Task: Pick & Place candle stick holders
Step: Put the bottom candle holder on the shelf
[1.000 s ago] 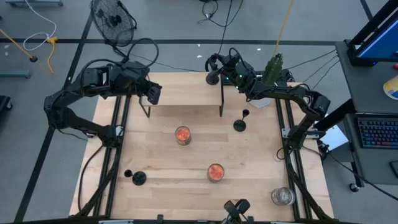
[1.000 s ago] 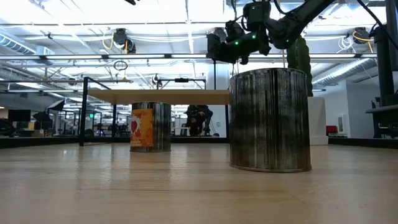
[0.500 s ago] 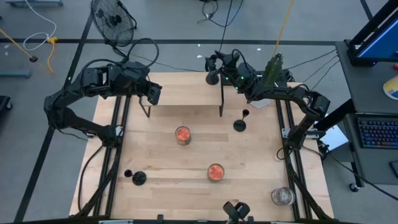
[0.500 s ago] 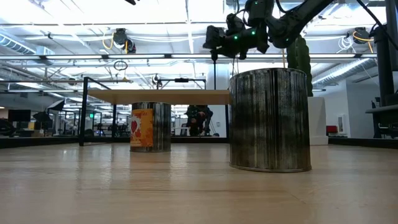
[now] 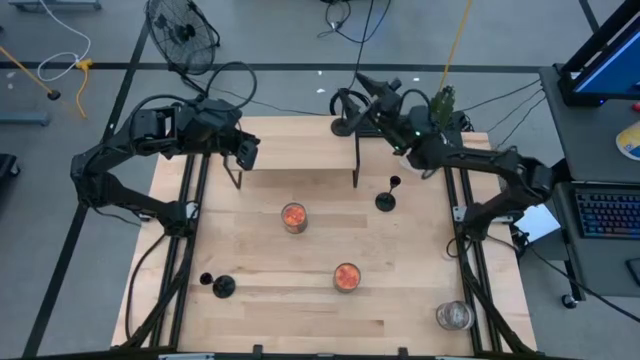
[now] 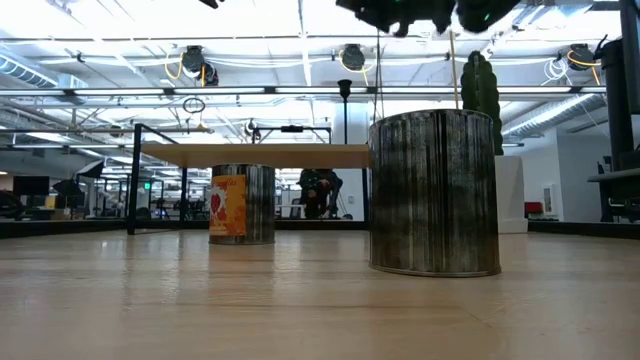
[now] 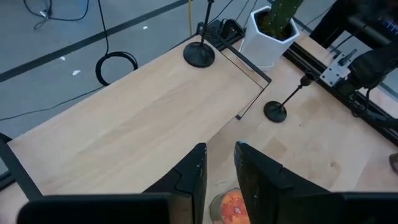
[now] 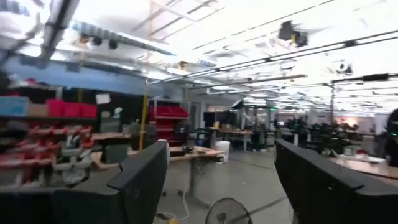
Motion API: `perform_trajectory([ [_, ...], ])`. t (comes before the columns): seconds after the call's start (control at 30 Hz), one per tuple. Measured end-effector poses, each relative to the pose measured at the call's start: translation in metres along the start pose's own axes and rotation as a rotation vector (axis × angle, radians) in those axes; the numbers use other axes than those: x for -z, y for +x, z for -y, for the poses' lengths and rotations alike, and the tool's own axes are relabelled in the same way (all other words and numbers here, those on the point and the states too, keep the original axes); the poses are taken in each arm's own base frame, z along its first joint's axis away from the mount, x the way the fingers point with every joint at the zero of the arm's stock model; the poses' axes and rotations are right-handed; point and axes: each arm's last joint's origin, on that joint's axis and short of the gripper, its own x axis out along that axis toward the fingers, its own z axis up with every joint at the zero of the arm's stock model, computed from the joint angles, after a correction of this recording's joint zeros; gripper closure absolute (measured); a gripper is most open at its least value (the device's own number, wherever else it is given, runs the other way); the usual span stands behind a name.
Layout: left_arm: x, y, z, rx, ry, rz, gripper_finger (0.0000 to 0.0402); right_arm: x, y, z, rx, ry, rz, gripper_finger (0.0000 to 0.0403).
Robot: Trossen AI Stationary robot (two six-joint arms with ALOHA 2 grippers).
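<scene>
One black candle stick holder (image 5: pixel 342 124) stands upright on its round base at the far right corner of the raised wooden shelf (image 5: pixel 290 145); its stem (image 6: pixel 345 115) also shows in the low view. A second holder (image 5: pixel 386 198) stands on the table right of the shelf. A third (image 5: pixel 221 287) is at the near left. My right gripper (image 5: pixel 372 84) hangs open above and behind the shelf's holder, fingers tipped upward, nothing between them (image 8: pixel 221 149). My left gripper (image 5: pixel 245 150) hovers over the shelf's left end, its fingers a narrow gap apart (image 7: pixel 219 165) and empty.
Two glass jars with orange contents (image 5: pixel 293 216) (image 5: pixel 346 277) stand mid-table, and a clear glass jar (image 5: pixel 453 316) sits near the right front corner. A cactus in a white pot (image 5: pixel 440 106) stands at the far right, close to my right arm.
My right gripper has risen away from the holder on the shelf and tipped its fingers upward, leaving the low view through the top. The holder stays upright on the shelf's corner.
</scene>
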Motion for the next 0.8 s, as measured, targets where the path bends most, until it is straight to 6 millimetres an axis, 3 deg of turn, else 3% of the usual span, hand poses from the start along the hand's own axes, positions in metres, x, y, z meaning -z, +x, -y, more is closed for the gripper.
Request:
perform_trajectory([
  [0.3,-0.001,0.002,0.001,0.003,0.043,0.009,0.0314,-0.028,-0.02,-0.015,-0.081,-0.004,-0.059,0.0128],
  [0.8,-0.001,0.003,0.002,0.015,0.052,-0.005,0.0314,-0.045,-0.044,-0.031,-0.185,-0.011,-0.172,0.0129],
])
